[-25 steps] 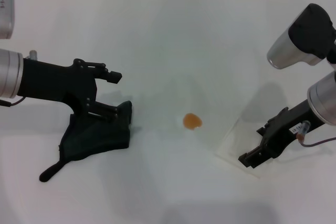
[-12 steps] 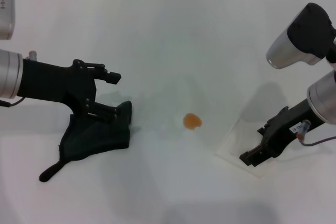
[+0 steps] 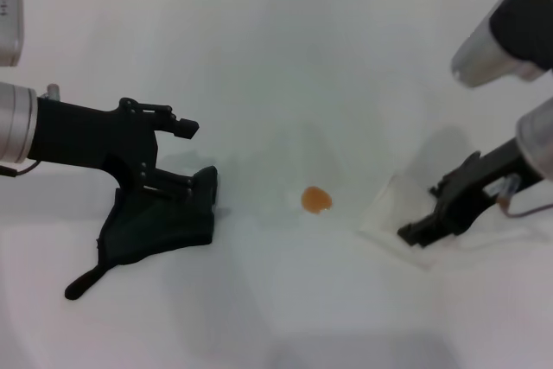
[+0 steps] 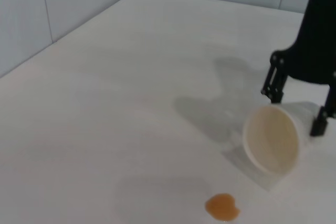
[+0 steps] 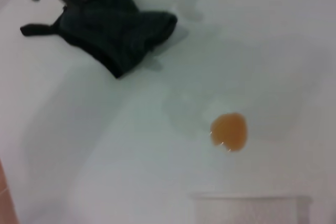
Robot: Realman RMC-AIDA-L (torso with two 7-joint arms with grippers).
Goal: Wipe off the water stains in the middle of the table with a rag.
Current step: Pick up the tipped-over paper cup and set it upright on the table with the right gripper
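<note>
Your left gripper (image 3: 186, 157) is at the far edge of the rag (image 3: 160, 222), fingers spread apart, the lower finger held over the cloth and the upper one clear above it, so nothing is clamped. The rag lies crumpled on the left of the table (image 3: 285, 58), its thin tail trailing toward the near left. The orange-brown stain (image 3: 316, 200) sits near the middle, well apart from the rag to its right. Further right, your right gripper (image 3: 436, 218) holds a plastic cup (image 4: 273, 137) lying on its side, a finger on each side of it, mouth turned toward the stain.
</note>
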